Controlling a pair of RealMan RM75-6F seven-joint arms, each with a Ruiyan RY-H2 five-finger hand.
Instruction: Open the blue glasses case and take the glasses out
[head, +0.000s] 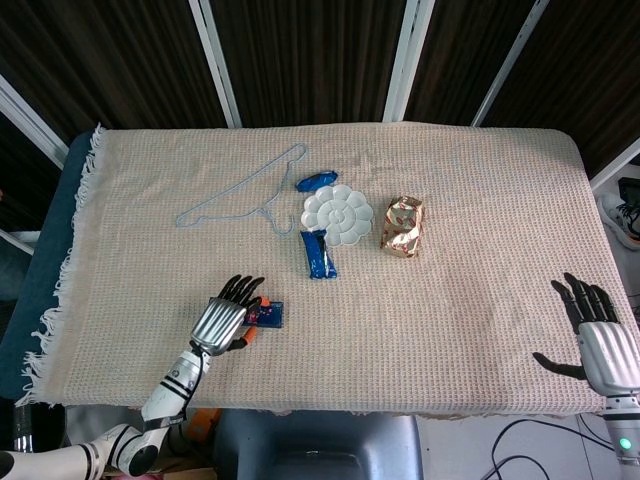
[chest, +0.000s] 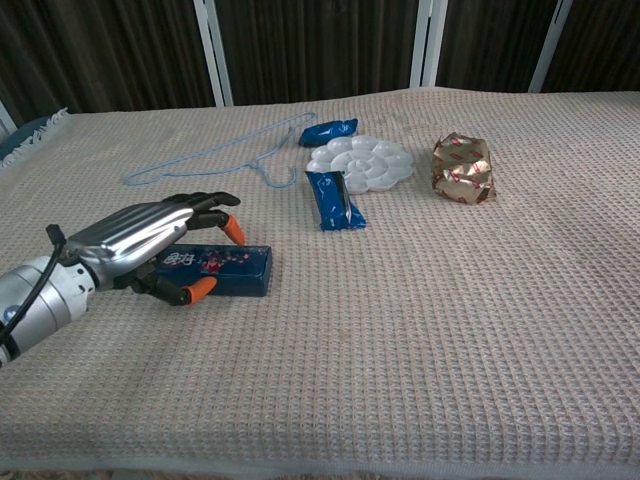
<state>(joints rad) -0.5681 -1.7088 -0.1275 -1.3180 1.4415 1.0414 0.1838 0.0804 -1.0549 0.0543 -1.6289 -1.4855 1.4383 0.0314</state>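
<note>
The blue glasses case (chest: 228, 271) lies closed on the beige cloth near the front left, its right end showing in the head view (head: 270, 314). My left hand (chest: 140, 242) arches over the case's left half, with the fingers spread above its far edge and the thumb at its near side; I see no firm grip. In the head view this hand (head: 225, 322) covers most of the case. My right hand (head: 605, 345) hangs open with fingers spread at the table's front right edge, far from the case. No glasses are visible.
A light blue wire hanger (head: 245, 200) lies at the back left. A white flower-shaped palette (head: 337, 212), a blue snack packet (head: 317, 254), a smaller blue packet (head: 317, 181) and a gold wrapped item (head: 404, 226) sit mid-table. The cloth's fringe hangs at the left.
</note>
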